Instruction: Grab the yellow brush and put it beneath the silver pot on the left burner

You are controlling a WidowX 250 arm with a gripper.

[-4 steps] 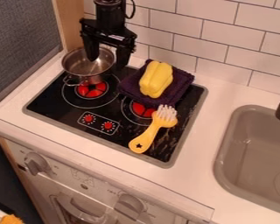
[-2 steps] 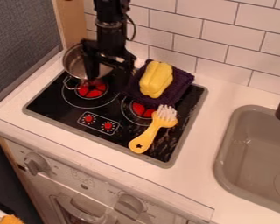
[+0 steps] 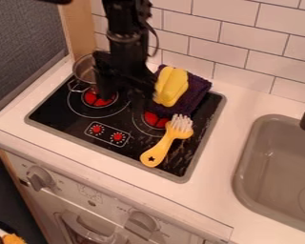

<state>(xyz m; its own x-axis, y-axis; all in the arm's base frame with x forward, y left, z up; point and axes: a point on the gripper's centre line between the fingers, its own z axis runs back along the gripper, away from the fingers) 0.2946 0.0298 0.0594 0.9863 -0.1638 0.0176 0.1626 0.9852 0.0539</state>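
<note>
Black two-finger gripper (image 3: 120,95): low over the stove, between the silver metal pot (image 3: 84,70) and the dark purple cloth (image 3: 195,93); its fingers stand spread apart
Yellow brush with white bristles (image 3: 160,150): flat on the black stovetop (image 3: 69,125), well apart from the pot; bristle end beside the right red burner (image 3: 156,120), handle towards the front edge
Pot: behind the left red burner (image 3: 96,99); partly hidden by the arm
Yellow lobed object (image 3: 172,88): on the cloth
</note>
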